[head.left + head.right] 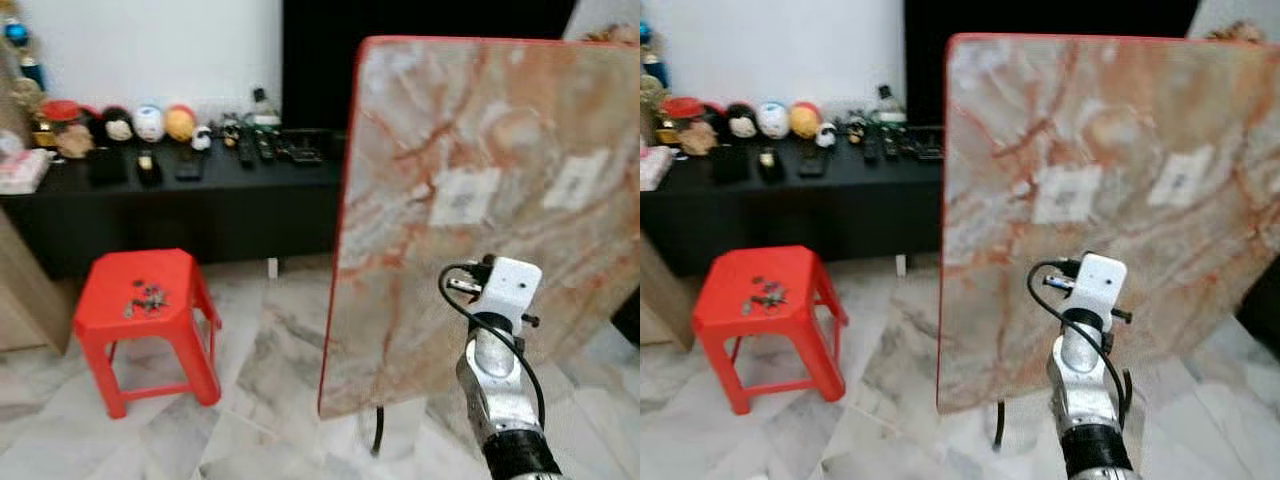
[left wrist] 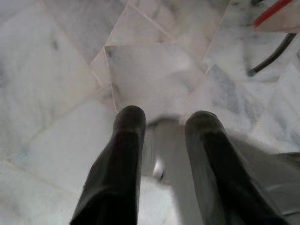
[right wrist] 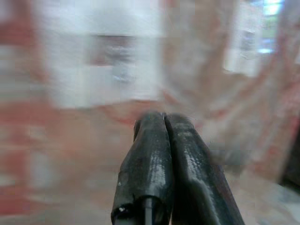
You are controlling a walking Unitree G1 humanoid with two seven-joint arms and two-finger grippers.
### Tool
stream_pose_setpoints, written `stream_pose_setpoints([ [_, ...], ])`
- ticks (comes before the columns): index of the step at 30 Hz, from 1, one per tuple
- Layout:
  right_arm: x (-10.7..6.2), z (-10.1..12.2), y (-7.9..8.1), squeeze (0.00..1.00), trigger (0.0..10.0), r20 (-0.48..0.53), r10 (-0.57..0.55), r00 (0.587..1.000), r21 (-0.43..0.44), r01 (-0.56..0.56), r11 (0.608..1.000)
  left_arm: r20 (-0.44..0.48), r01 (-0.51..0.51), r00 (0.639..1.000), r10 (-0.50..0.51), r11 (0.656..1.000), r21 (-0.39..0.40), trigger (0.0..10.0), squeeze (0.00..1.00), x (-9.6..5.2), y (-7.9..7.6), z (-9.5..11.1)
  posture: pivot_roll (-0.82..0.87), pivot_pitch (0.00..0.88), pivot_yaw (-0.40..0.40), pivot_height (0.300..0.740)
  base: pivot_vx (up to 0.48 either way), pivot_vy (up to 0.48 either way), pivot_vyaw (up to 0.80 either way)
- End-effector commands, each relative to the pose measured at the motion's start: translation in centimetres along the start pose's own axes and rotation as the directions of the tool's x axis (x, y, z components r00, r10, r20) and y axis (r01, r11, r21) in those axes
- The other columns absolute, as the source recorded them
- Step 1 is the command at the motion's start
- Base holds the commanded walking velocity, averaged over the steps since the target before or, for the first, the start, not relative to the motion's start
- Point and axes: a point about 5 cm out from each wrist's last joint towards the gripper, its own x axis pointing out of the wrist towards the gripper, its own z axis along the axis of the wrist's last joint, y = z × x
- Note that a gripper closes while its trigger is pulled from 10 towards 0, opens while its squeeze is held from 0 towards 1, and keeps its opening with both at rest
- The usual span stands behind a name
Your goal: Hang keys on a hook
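Note:
A bunch of keys [image 1: 148, 296] lies on top of a red plastic stool [image 1: 110, 280] at the left. To the right stands an upright marble-patterned panel [image 1: 420, 120] with a red edge, carrying two white hook pads [image 1: 463, 196] [image 1: 575, 180]. My right arm, with its white wrist camera mount [image 1: 505, 285], is raised in front of the panel's lower part. In the blurred right wrist view my right gripper [image 3: 163, 119] is shut with nothing held, pointing at a white pad [image 3: 112, 70]. My left gripper [image 2: 164, 117] hangs open over the marble floor.
A low black table [image 1: 200, 215] along the back wall holds round toy figures [image 1: 148, 123] and several remote controls [image 1: 255, 150]. A wooden cabinet side [image 1: 20, 290] stands at the far left. A black stand leg sticks out below the panel. Marble floor tiles [image 1: 270, 380] lie between stool and panel.

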Motion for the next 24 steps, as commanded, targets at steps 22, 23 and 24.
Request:
stream_pose_setpoints([
  [22,0.2,0.3,-0.3,0.00,10.0,0.012,-0.024,1.000,0.009,0.024,1.000,-0.040,0.001,0.999,-0.002,1.000,-0.010,10.0,0.00,0.0,-0.4,-0.6,0.08,0.000,-0.103,0.740,0.000,0.000,0.00],
  [23,0.2,0.3,-0.3,0.00,10.0,0.011,-0.024,1.000,0.010,0.024,1.000,-0.038,-0.001,0.999,0.000,1.000,-0.010,10.0,0.00,-0.1,0.0,-0.7,0.08,0.000,-0.104,0.740,0.000,0.000,0.00],
  [24,0.2,0.3,-0.3,0.00,10.0,0.011,-0.024,1.000,0.010,0.024,1.000,-0.038,-0.001,0.999,0.000,1.000,-0.010,10.0,0.00,-0.1,0.0,-0.7,0.08,0.000,-0.104,0.740,0.000,0.000,0.00],
])
